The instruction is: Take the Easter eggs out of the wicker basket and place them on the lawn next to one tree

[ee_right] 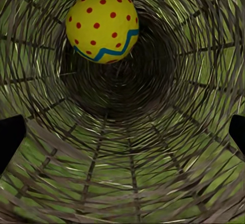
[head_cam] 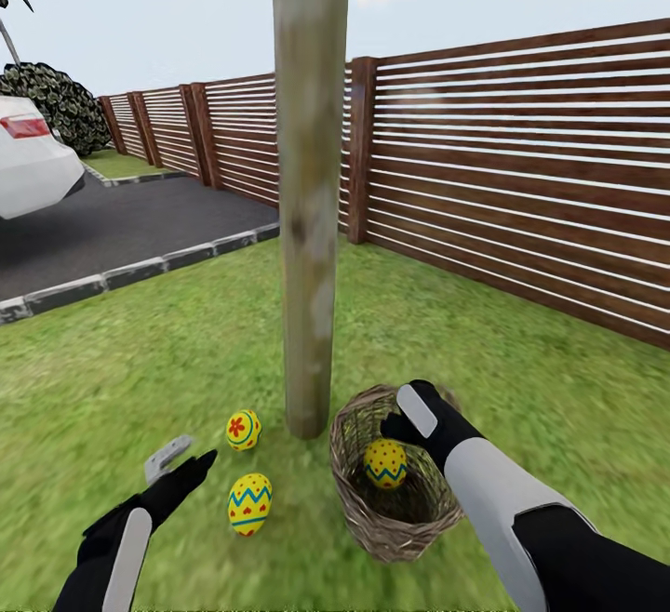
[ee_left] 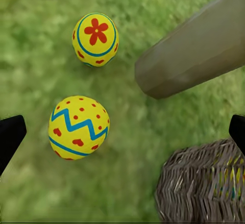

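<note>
1. A garden lawn (head_cam: 112,379) with a tall pale tree (head_cam: 310,221) trunk at centre; a slatted wooden fence (head_cam: 521,175) runs behind, and a driveway (head_cam: 112,231) with a white car (head_cam: 28,161) lies far left.
2. Two Easter eggs lie on the grass just left of the trunk base: a flower-marked egg (head_cam: 243,430) farther off and a zigzag egg (head_cam: 249,503) nearer.
3. The wicker basket (head_cam: 372,519) sits just right of the trunk, tilted toward the robot, with the last egg (head_cam: 384,463) inside.
4. The right gripper (ee_right: 122,132) is at the basket mouth, fingers spread wide and empty. The left gripper (ee_left: 122,132) hovers above the zigzag egg, fingers also wide apart, holding nothing.
5. Judged step: fetch the third egg. The right gripper should reach deeper, centre the egg between its fingers, close gently, and lift clear of the weave without dragging the basket.
6. The right wrist view looks down the basket's inside and shows the egg against the wall, dotted with a blue zigzag. The left wrist view shows the grass gap between the two placed eggs and the trunk.
</note>
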You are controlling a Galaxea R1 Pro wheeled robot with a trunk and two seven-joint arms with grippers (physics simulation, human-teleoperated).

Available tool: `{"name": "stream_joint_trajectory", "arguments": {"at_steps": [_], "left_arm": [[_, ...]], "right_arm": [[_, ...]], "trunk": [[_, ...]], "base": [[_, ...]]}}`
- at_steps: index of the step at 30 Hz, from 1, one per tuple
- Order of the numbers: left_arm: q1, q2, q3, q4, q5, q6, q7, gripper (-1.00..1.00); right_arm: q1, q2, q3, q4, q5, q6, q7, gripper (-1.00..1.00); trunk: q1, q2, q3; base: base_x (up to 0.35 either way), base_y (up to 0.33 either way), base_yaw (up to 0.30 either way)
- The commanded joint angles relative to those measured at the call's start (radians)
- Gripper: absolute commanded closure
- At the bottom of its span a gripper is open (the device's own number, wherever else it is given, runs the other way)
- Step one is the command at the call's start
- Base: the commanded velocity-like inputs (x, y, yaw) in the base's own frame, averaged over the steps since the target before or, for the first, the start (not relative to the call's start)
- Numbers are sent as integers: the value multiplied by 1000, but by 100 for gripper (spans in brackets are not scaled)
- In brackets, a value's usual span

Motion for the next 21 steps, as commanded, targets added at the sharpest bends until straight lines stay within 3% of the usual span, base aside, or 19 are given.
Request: {"name": "stream_joint_trajectory", "arguments": {"at_steps": [1,5,8,10,12,13,15,21], "left_arm": [[-1,-1,4,-4,8,16,1,-100],[-1,4,8,-14,8,75,1,-100],[-1,22,9,-50,8,104,1,-100],[-4,38,9,-116,8,170,5,-100],[-21,56,9,-190,8,290,8,-100],[-46,66,12,-227,7,351,12,-100],[-81,79,20,-246,6,391,31,-100],[-200,126,30,-164,6,436,135,-100]], "right_arm": [[-1,-1,7,-1,-10,-9,-9,-100],[-1,-3,8,2,-5,-68,-8,-100],[-1,-6,16,7,-2,-84,-8,-100],[-1,-7,22,17,-1,-90,-8,-100],[-1,-8,25,23,0,-93,-8,-100],[-1,-8,28,25,1,-94,-8,-100],[-1,-7,36,26,2,-95,-8,-100],[-1,-7,87,25,2,-96,-8,-100]], "trunk": [[4,-8,-4],[19,-36,-17],[31,-57,-26],[38,-71,-32],[46,-85,-39],[50,-92,-42],[57,-106,-48],[80,-148,-67]], "base": [[0,0,0],[0,0,0],[0,0,0],[0,0,0],[0,0,0],[0,0,0],[0,0,0],[0,0,0]]}}
